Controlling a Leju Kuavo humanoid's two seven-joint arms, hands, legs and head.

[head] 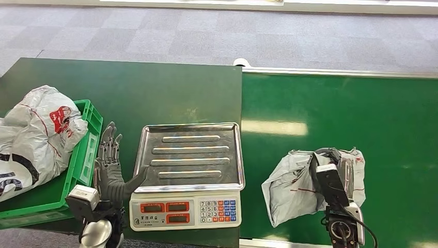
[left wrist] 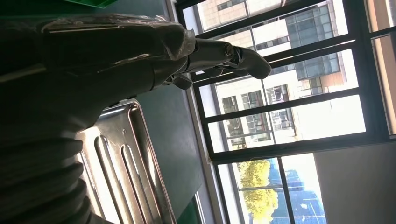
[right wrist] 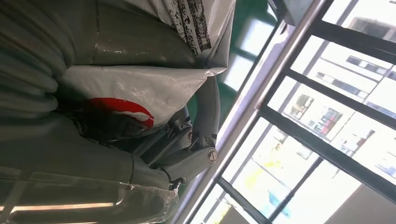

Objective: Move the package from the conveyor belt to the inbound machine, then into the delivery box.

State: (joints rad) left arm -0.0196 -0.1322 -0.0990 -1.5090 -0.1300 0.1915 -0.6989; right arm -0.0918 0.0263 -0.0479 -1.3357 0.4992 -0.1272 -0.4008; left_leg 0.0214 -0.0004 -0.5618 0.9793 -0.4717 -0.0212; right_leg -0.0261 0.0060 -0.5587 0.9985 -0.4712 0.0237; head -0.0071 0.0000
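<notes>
Right hand (head: 333, 175) wrapped round the grey package (head: 297, 186), on the conveyor belt (head: 361, 124) just right of the weighing scale (head: 188, 175). Pkg must go left onto the scale's tray. Left hand (head: 108, 170) (fingers spread, holding nothing) waits left of the scale.

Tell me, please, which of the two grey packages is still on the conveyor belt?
The package on the right, on the conveyor belt, held by the right robot hand. The other package already sits in the green crate.
</notes>
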